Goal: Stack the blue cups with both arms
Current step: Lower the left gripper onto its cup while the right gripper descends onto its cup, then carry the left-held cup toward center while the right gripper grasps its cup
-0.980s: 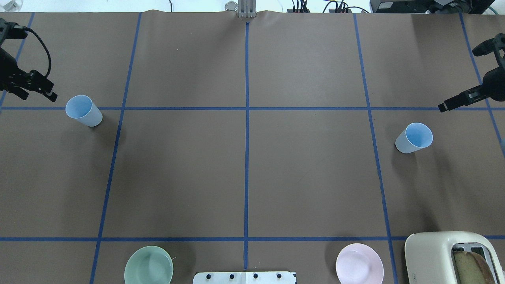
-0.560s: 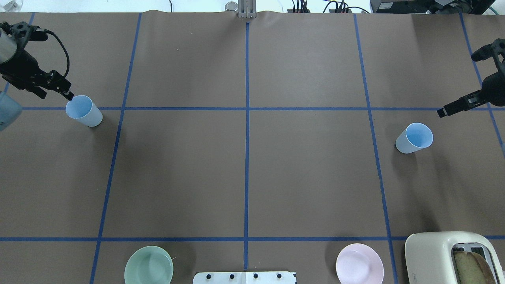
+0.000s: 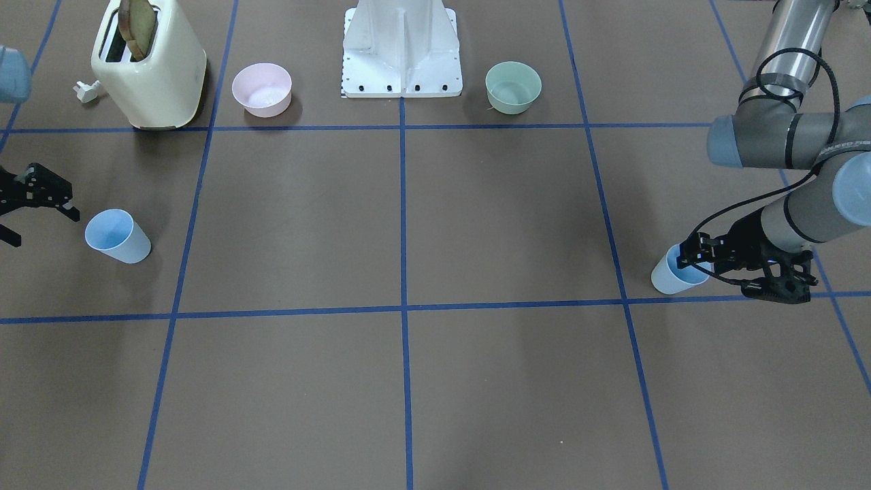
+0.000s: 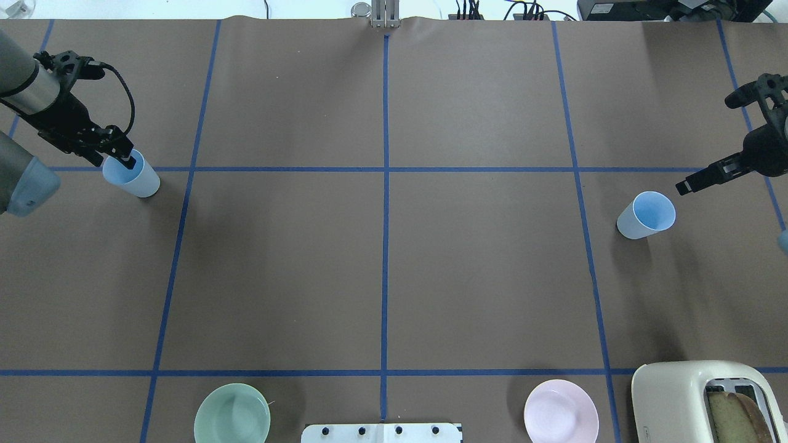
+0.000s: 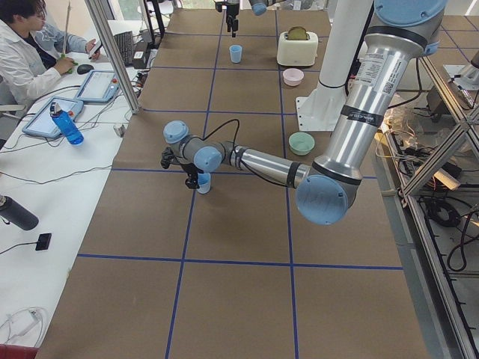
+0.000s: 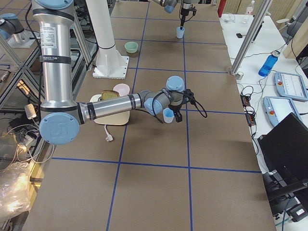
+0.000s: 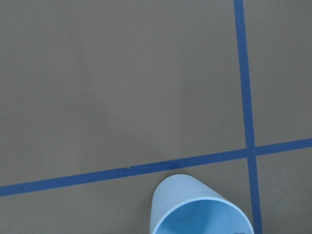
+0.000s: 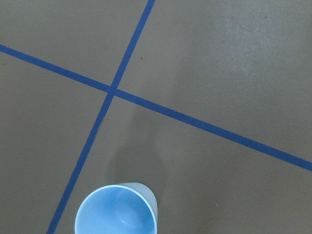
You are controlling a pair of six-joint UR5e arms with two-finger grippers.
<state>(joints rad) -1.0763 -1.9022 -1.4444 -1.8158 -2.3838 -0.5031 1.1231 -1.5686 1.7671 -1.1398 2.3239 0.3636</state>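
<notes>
1. The left arm (image 4: 21, 83) has swung in from the overhead view's left edge. A second ago the left gripper (image 4: 114, 163) hung clear of the left blue cup (image 4: 138, 181). Now it is at the cup, with one of its fingers (image 4: 127, 161) over the mouth and the other outside the rim on the outer side. The fingers stand apart and are not pressed on the wall.
2. The left blue cup has not shifted. It stands upright on the surface (image 4: 480, 277), on the far cross line of blue tape (image 4: 295, 169) and outside the left lengthwise line.
3. The right gripper (image 3: 42, 228) has crept a little closer to the right blue cup (image 4: 637, 224). Its tip is now near the rim but not touching it. The front-facing view shows its fingers spread wide.
4. The right blue cup is where it was: upright, just on the robot's side of the same cross line, outside the right lengthwise line.
5. The green bowl (image 4: 232, 413), the pink bowl (image 4: 561, 411) and the cream toaster (image 4: 677, 400) with a slice of bread (image 4: 735, 418) in its slot sit unchanged along the robot's edge, to either side of the white base (image 3: 401, 47).
6. There is dark lettering (image 5: 370, 71) on the left arm's silver tube in the exterior left view, but it is too small to read.
</notes>
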